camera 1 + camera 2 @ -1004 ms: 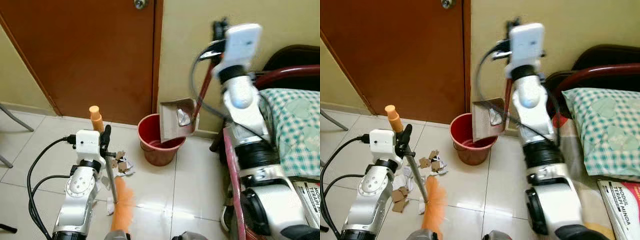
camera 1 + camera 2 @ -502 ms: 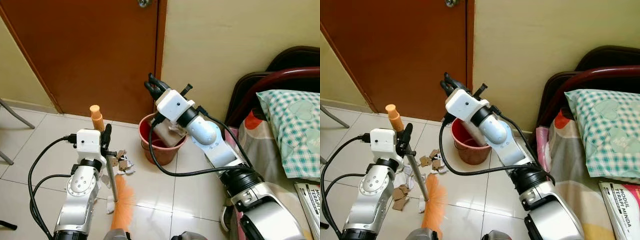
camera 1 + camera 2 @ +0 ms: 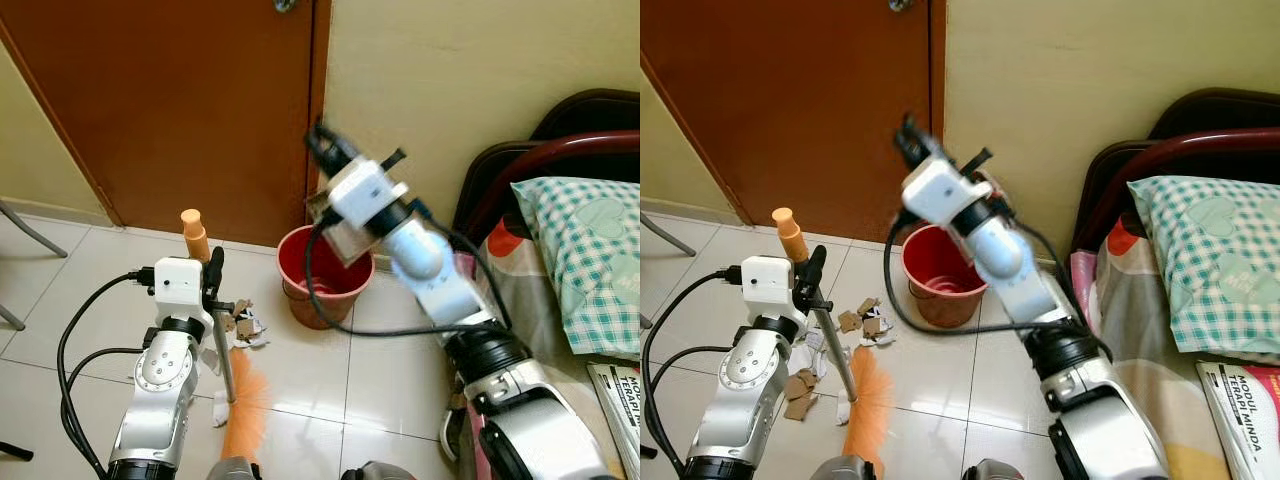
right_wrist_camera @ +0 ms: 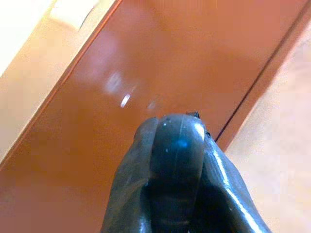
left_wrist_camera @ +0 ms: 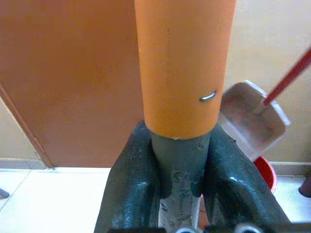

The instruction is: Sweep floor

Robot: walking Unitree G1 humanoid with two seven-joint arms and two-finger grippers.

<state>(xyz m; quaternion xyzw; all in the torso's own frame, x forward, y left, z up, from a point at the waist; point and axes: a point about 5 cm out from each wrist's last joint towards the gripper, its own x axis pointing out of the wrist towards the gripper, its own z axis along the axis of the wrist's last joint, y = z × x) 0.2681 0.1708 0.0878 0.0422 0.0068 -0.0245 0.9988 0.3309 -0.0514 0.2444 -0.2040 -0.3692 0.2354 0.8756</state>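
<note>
Tiled floor (image 3: 300, 370); broom (image 3: 222, 352) upright, bristles down

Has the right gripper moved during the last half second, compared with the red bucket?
Yes. The right gripper has moved sideways and a little down, and now it is above the red bucket.

On the pale tiled floor (image 3: 60, 300) we see a red bucket (image 3: 322, 290) by the door, scraps of cardboard and paper (image 3: 855, 325) beside it, and the orange broom head (image 3: 866, 410) resting just past them.
</note>
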